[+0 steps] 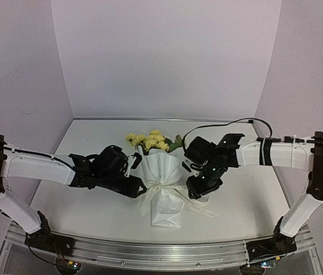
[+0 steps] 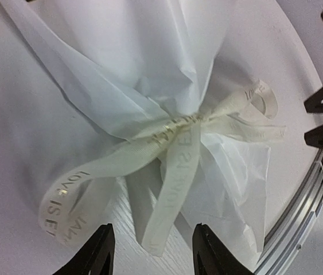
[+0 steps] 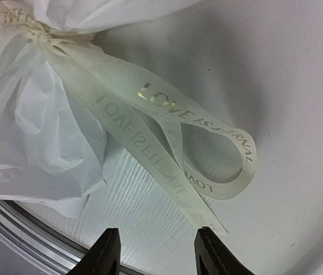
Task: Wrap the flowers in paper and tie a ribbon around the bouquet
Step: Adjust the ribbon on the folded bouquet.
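Left end effector [image 2: 152, 228] parted, empty; right end effector [image 3: 158, 230] likewise. Bouquet [image 1: 162, 169] white-papered, cream ribbon [image 3: 162, 96] bow at waist.

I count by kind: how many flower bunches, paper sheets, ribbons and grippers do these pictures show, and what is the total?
bunch of yellow flowers: 1
white paper: 1
cream ribbon: 1
grippers: 2, left gripper and right gripper
total: 5

The left arm [image 1: 41, 166] is stretching inward and low, with the left gripper [image 1: 140, 186] pointing toward the midline; its fingers [image 2: 101, 255] are standing apart, gripping nothing. The right arm [image 1: 276, 153] is mirroring it, the right gripper [image 1: 197, 189] angling down and inward, its fingers [image 3: 106, 255] likewise standing apart and empty.
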Controlling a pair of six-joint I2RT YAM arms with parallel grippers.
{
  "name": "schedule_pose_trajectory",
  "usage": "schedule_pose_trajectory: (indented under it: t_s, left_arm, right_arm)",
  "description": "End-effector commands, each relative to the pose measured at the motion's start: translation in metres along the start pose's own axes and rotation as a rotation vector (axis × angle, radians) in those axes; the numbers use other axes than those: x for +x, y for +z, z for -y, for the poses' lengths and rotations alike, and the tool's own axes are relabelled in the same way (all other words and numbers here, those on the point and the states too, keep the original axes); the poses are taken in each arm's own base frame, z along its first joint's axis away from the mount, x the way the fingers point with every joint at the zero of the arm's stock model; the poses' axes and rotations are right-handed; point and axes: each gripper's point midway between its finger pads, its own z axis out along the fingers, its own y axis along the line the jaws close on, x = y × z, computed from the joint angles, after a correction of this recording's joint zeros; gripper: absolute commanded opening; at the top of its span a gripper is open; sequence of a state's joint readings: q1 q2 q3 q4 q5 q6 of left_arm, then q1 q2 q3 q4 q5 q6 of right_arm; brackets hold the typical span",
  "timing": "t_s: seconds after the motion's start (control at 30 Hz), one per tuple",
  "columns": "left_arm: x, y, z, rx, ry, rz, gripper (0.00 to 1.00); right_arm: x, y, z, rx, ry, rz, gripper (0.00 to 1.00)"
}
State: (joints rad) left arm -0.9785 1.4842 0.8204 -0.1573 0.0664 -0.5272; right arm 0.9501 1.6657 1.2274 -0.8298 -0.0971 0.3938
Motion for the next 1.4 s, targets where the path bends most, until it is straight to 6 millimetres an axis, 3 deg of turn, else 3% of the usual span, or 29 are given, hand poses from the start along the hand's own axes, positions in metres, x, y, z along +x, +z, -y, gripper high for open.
schedule_pose_trajectory:
  t_s: [0.0,0.43,0.5,0.7,0.87,1.17,1.37]
  left_arm:
    - [0.002,0.014,0.024,0.085,0.045,-0.035,0.49]
    - [0.003,0.050,0.025,0.085,0.102,-0.057,0.54]
    - [0.004,0.052,0.027,0.095,0.102,-0.061,0.48]
    - [0.008,0.049,0.025,0.095,0.098,-0.066,0.14]
    - [0.009,0.043,0.024,0.099,0.095,-0.057,0.01]
    - [0.009,0.039,0.027,0.119,0.091,-0.044,0.02]
    - [0.013,0.039,0.026,0.126,0.106,-0.052,0.30]
  right_arm:
    - [-0.024,-0.012,-0.021,-0.058,-0.127,0.043,0.48]
    - [-0.078,-0.005,-0.060,-0.141,-0.267,0.081,0.51]
    - [-0.085,0.000,-0.065,-0.147,-0.272,0.080,0.49]
    - [-0.098,0.026,-0.067,-0.118,-0.278,0.056,0.42]
    - [-0.106,0.042,-0.064,-0.080,-0.288,0.051,0.33]
    - [-0.108,0.058,-0.059,-0.041,-0.267,0.036,0.29]
    - [-0.107,0.061,-0.058,-0.040,-0.261,0.029,0.27]
